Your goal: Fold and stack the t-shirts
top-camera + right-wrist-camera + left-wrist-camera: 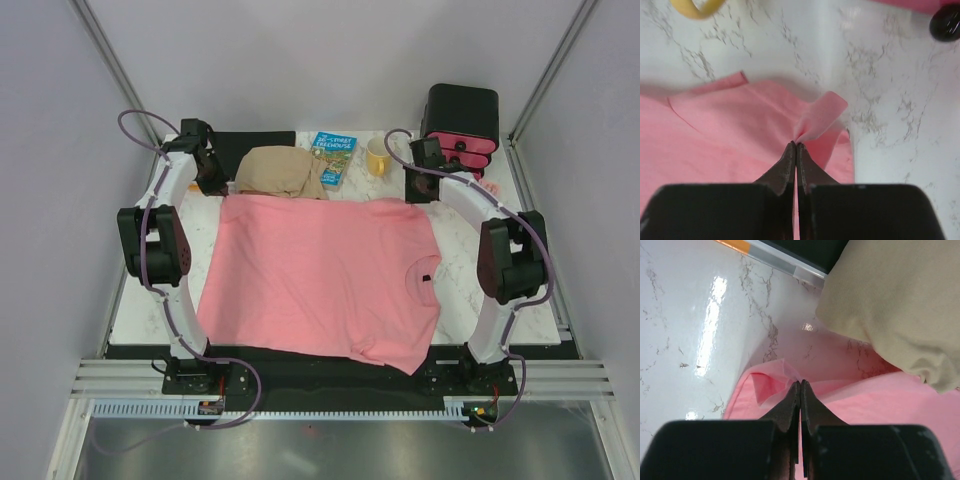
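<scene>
A salmon-pink t-shirt [320,275] lies spread flat on the marble table, its neck with a small dark label [427,277] toward the right. My left gripper [212,185] is at the shirt's far left corner, shut on a pinch of pink cloth [785,377]. My right gripper [418,190] is at the far right corner, shut on a raised fold of the pink cloth [821,116]. A folded tan t-shirt [280,172] lies behind the pink one and also shows in the left wrist view [895,305].
A blue book [332,157] and a yellow mug [379,157] sit at the back of the table. A black box with pink drawer fronts [461,125] stands at the back right. A black mat [255,142] lies behind the tan shirt.
</scene>
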